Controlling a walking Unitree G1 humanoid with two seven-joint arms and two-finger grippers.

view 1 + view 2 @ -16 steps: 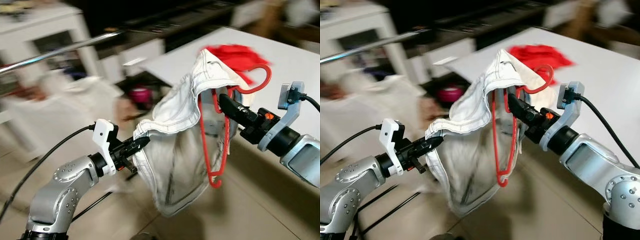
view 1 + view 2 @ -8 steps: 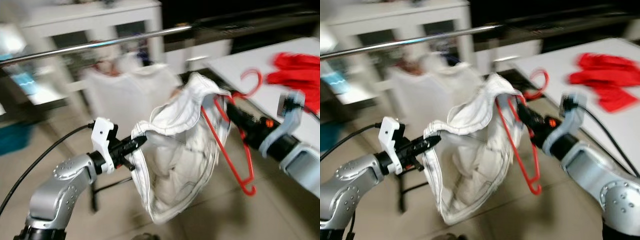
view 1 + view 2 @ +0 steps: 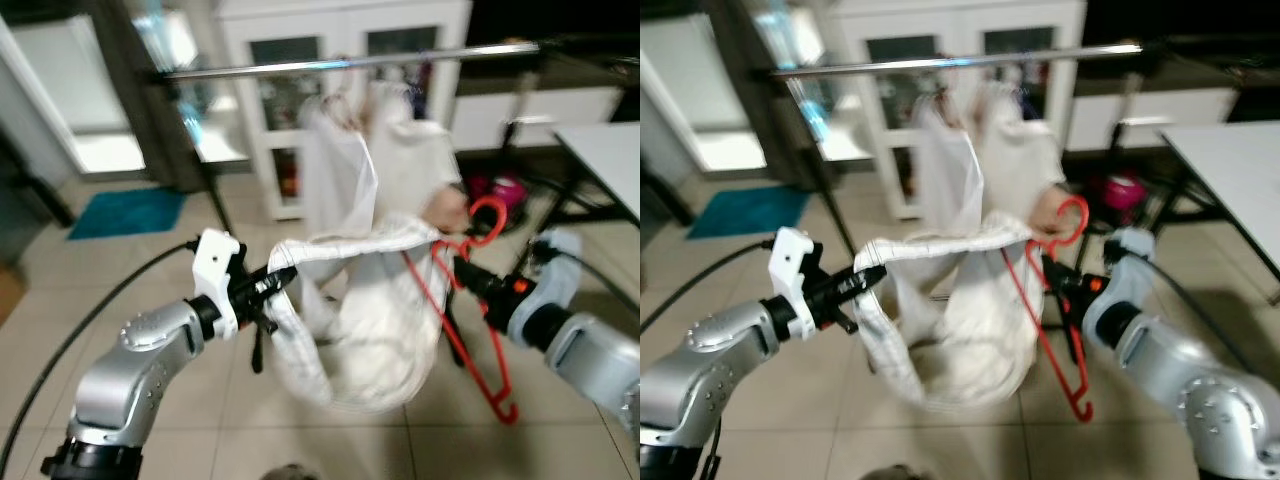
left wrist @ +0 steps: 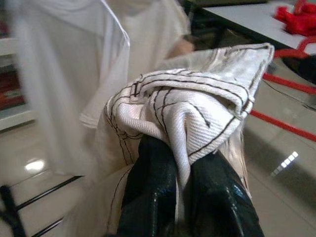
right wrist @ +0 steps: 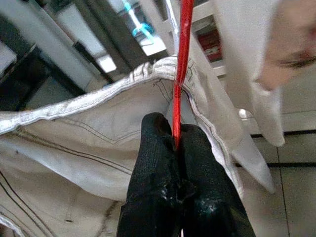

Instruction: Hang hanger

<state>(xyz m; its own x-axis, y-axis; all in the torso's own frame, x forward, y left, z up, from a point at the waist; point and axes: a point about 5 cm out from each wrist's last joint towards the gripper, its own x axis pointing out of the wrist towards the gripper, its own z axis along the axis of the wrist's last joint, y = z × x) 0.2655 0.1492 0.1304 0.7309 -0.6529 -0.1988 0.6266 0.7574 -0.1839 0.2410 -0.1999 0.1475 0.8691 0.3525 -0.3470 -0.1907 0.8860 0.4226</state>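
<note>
A red plastic hanger point(image 3: 470, 300) carries a white garment with dark stitching point(image 3: 360, 320), held up in front of me. My right gripper point(image 3: 462, 268) is shut on the hanger's red bar point(image 5: 181, 59). My left gripper point(image 3: 282, 276) is shut on the garment's seamed edge point(image 4: 192, 118), stretching it out to the left. The hanger's hook point(image 3: 1072, 216) points up towards a metal clothes rail point(image 3: 350, 62) that runs across the back. White clothes point(image 3: 980, 150) hang from that rail.
A white cabinet with glass doors point(image 3: 330, 40) stands behind the rail. A white table point(image 3: 610, 150) reaches in from the right, with red cloth point(image 4: 298, 12) on it. A blue mat point(image 3: 125, 212) lies on the tiled floor at left. The rail's dark stand legs point(image 3: 205, 170) slant down.
The camera has swung left, so the rail and cabinet now sit ahead and the table has slid off right. Both grippers keep their hold; the garment hangs lower and wider.
</note>
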